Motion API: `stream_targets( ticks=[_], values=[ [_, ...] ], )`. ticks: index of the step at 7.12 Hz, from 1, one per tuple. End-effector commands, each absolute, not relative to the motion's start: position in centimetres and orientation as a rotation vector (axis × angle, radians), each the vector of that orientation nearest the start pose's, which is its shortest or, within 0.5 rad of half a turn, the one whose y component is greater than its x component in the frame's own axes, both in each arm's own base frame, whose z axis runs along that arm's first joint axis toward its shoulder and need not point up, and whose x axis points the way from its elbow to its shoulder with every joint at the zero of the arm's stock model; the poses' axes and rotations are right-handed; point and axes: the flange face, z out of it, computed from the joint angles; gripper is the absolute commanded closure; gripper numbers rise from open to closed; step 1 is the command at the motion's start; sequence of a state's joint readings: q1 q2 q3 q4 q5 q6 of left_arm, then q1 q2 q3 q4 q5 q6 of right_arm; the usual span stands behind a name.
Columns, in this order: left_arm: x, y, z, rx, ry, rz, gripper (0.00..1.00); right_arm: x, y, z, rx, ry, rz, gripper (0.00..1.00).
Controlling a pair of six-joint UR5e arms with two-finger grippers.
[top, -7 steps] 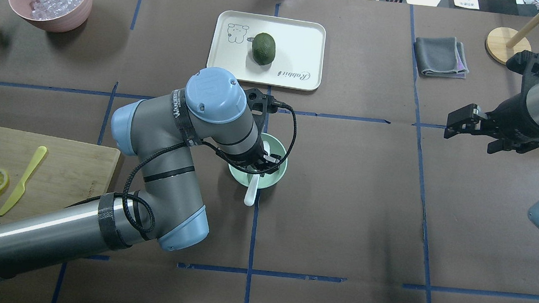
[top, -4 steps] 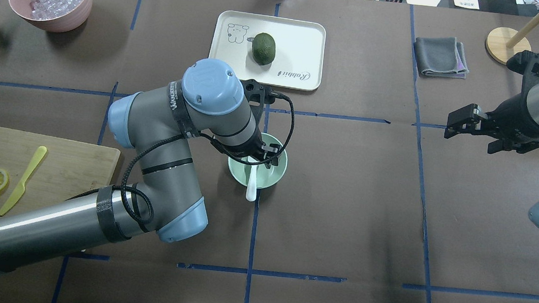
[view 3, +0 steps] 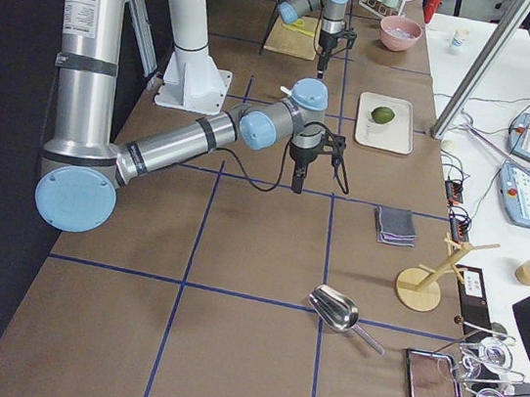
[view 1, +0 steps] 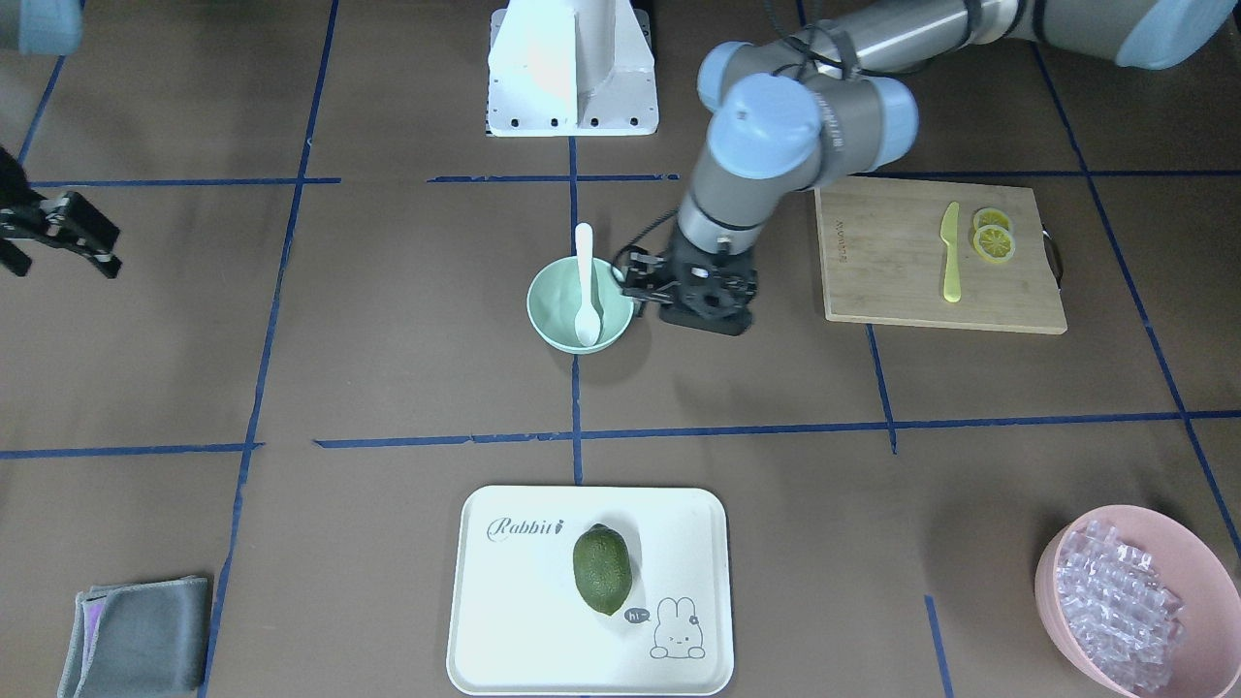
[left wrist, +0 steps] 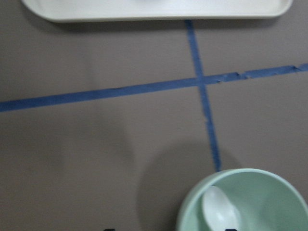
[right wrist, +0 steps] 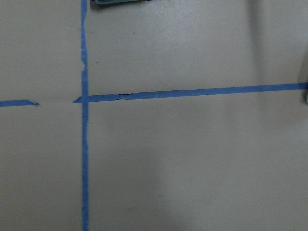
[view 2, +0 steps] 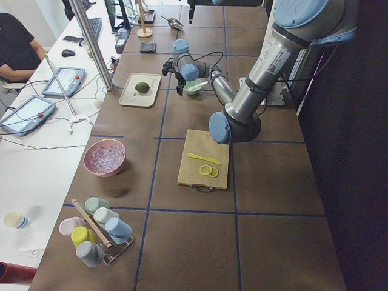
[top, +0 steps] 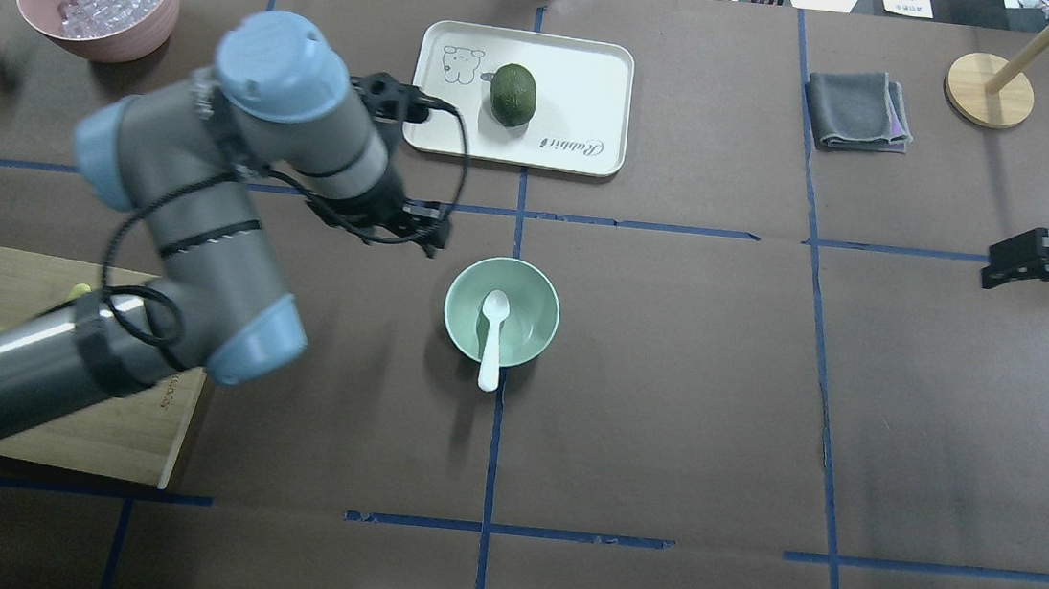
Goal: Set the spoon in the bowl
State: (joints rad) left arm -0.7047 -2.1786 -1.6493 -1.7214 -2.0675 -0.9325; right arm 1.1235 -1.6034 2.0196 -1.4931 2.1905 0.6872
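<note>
Fingers of left gripper (view 1: 628,278): spread apart, holding nothing; just beside the bowl (top: 529,322) on the robot's left, not touching it.
Fingers of right gripper (view 1: 58,257): apart and empty, over bare table far out on the robot's right.
Spoon (top: 491,339): scoop down in the bowl, handle leaning on the near rim, its end poking out toward the robot.
Bowl: upright at mid-table, on a blue tape line.
Tray (top: 585,69): beyond the bowl, with a green fruit (top: 514,94) on it.
</note>
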Motion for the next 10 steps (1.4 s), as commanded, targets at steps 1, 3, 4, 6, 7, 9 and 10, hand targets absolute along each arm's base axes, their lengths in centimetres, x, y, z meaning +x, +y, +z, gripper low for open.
stream_targets(
  ticks=[1, 3, 4, 6, 7, 9, 10],
  values=[
    [31.6, -53.3, 34.6, 0.17, 0.873, 0.209, 0.18, -6.2, -47.2, 52.2, 0.088, -0.77, -0.041, 0.01],
    [16.1, -55.1, 45.0, 0.189, 0.784, 0.313, 0.18, -1.0, -48.1, 56.8, 0.115, -0.758, -0.098, 0.01],
    [8.3, -55.6, 48.3, 0.168, 0.753, 0.324, 0.18, 0.4, -48.0, 58.2, 0.116, -0.775, -0.121, 0.01],
    [-2.7, -55.1, 53.6, 0.034, 0.779, 0.227, 0.12, 1.7, -47.8, 62.2, 0.092, -0.781, -0.197, 0.01],
    [-4.9, -54.7, 55.8, -0.002, 0.796, 0.171, 0.01, 2.9, -47.6, 63.5, 0.083, -0.78, -0.222, 0.01],
    [-5.6, -51.5, 59.9, -0.045, 0.804, 0.163, 0.0, 3.8, -48.5, 62.8, 0.055, -0.78, -0.204, 0.01],
    [-5.6, -50.5, 60.5, -0.053, 0.811, 0.171, 0.0, 3.9, -48.2, 63.2, 0.055, -0.781, -0.218, 0.01]
  ],
)
